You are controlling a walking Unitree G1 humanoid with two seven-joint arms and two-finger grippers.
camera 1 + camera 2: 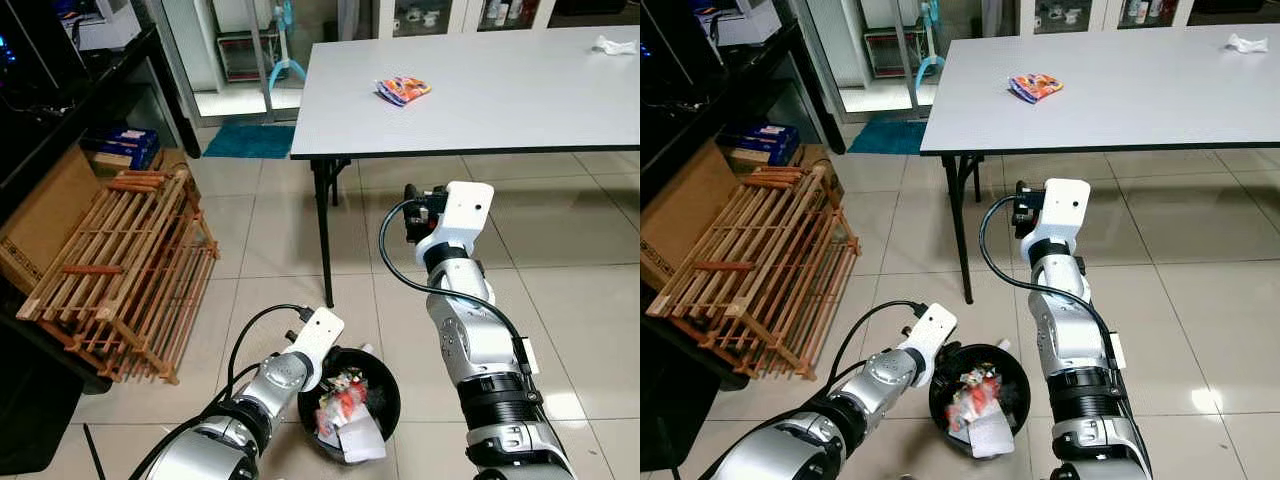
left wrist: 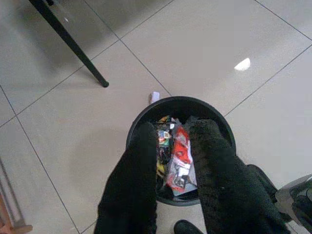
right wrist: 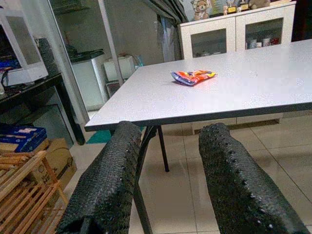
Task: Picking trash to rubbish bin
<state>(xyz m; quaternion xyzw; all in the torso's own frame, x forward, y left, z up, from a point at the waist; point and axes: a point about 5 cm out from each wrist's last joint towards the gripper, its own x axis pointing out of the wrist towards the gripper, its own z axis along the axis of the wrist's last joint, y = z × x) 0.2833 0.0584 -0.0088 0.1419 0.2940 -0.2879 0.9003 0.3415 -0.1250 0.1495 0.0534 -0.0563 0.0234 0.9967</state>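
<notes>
A black rubbish bin (image 1: 388,382) stands on the tiled floor, holding several wrappers and a white paper. My left gripper (image 2: 174,127) hangs open just above the bin (image 2: 180,101), nothing between its fingers. My right gripper (image 3: 168,131) is raised a little higher than the grey table's (image 1: 520,100) top, in front of its front edge, open and empty, pointing at the table (image 3: 253,83). On the tabletop lies an orange snack packet (image 1: 403,89), well ahead of the right gripper (image 1: 413,214); the packet (image 3: 192,76) is flat near the table's left part. A crumpled white paper (image 1: 613,45) sits at the far right corner.
A black table leg (image 1: 325,240) stands just beyond the bin. A tilted wooden slatted rack (image 1: 130,270) and a cardboard box (image 1: 45,215) lie to the left under a black shelf. A small white scrap (image 2: 154,96) rests on the floor beside the bin. A blue mat (image 1: 250,140) lies farther back.
</notes>
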